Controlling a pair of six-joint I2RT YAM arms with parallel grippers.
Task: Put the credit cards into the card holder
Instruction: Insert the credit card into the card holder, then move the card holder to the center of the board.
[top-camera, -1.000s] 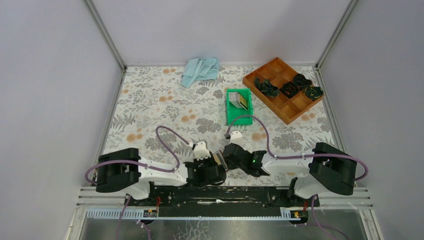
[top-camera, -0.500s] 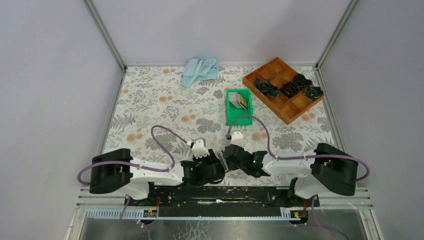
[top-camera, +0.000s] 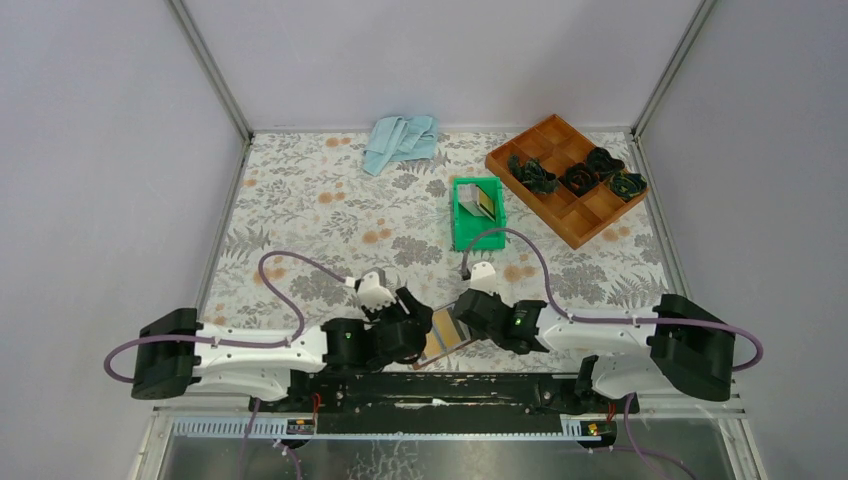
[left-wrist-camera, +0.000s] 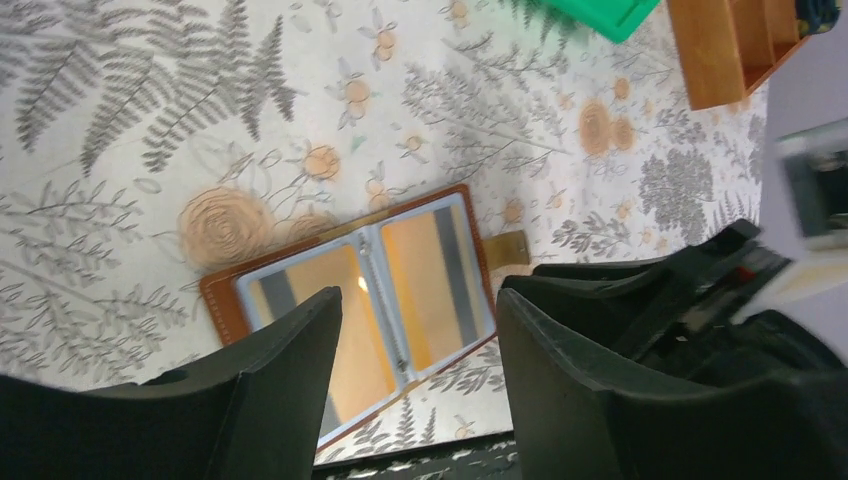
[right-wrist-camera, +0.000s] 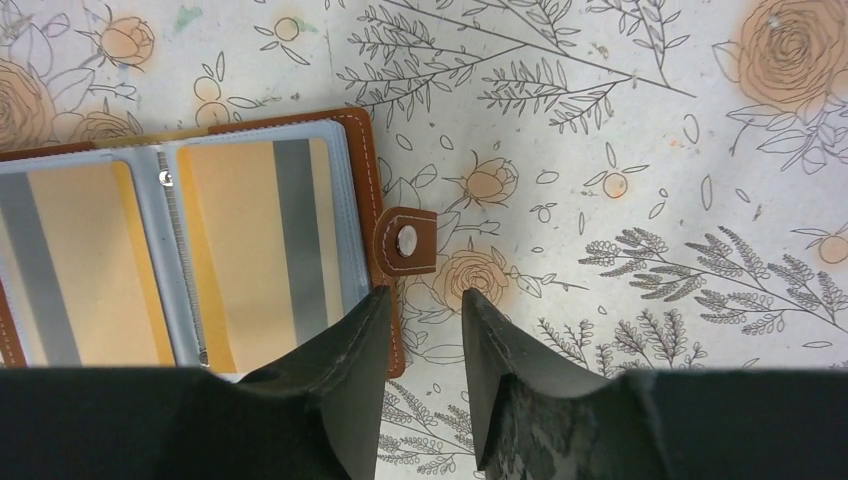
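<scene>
Card holder (right-wrist-camera: 170, 270) open | left gripper (left-wrist-camera: 420, 330) above it, fingers apart | right gripper (right-wrist-camera: 425, 340) at edge, fingers apart

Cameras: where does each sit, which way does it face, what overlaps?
Top external: above and behind the bases, looking down over the table; left arm and right arm both show.
Left wrist: on the left arm, aimed down past its own fingers at the open card holder; the right arm shows at the edge.
Right wrist: aimed down between its own fingers at the holder's snap tab.
Shared: all three see the card holder with gold-tan credit cards inside.
</scene>
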